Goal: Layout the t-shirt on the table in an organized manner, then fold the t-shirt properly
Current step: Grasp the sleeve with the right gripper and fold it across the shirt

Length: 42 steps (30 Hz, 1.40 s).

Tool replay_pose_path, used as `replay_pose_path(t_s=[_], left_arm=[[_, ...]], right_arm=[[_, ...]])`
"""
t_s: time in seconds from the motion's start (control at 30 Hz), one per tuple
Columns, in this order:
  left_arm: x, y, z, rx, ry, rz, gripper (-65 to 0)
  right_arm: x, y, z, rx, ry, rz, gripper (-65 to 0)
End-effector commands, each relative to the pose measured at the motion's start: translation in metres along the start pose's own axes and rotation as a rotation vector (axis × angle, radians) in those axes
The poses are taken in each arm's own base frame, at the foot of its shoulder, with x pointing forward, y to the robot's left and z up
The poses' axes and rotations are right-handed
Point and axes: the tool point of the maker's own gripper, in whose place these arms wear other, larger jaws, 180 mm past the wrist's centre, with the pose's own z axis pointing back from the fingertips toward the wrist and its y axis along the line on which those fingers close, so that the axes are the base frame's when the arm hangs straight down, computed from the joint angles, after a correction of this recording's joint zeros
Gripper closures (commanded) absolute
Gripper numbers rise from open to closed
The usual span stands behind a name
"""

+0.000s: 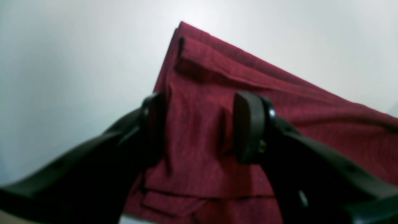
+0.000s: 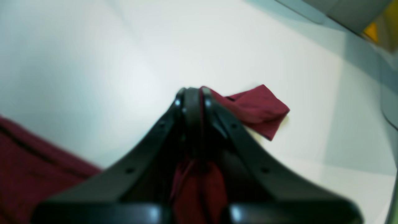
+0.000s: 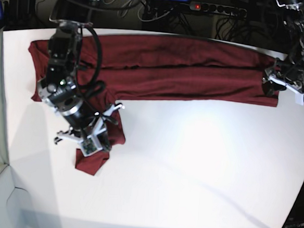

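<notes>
The dark red short-sleeved t-shirt of thin knit fabric [image 3: 175, 74] lies stretched lengthwise along the far side of the large plain white matte table [image 3: 190, 169], folded into a long band, with one sleeve [image 3: 94, 154] trailing toward the near side at the base view's left. The right gripper [image 2: 192, 96], black and two-fingered, is closed tight on that sleeve: in its wrist view the jaws meet with red cloth pinched between them, a flap of the sleeve [image 2: 258, 109] sticking out beyond the tips above the white surface. At the opposite end of the band, the left gripper [image 1: 199, 124] sits over the shirt's edge near the table's curved rim; its fingers [image 1: 248, 127] stand apart with red fabric [image 1: 199, 155] lying between them, not pressed from either side. Dark cables and equipment [image 3: 216, 9] sit beyond the table's far edge.
</notes>
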Motion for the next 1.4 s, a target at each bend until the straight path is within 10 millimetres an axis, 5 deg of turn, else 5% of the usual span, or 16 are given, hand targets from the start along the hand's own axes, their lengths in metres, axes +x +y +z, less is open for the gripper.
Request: replay_pose_path(t_s=[0.0,0.27,0.63,0.93,1.27,1.37], left_arm=[[-0.003,0.004,0.002,0.016,0.028,-0.011,-33.1],[-0.003,0.005,0.002,0.017,0.029,-0.011,-33.1],[-0.007,0.006,0.003,0.018,0.038,-0.011,-33.1],[-0.006,0.005,0.003,0.018,0.037,-0.011,-33.1],[-0.007,0.005,0.003,0.018,0.039,-0.011,-33.2],[-0.004,0.004,0.003,0.015,0.032,-0.014,-33.2]], right_arm=[[0.024,0.005,0.006,0.006,-0.083,0.017,0.0],[0.045,0.079,0.039,0.14,-0.151,0.075,0.0],[0.025,0.126,0.054,0.247,-0.111,0.042,0.0],[0.025,0.186,0.071,0.416,-0.119,0.062,0.0],[0.011,0.218,0.081,0.527,-0.087,0.113,0.0],[0.006,0.224,0.083,0.55,-0.075,0.125,-6.4]])
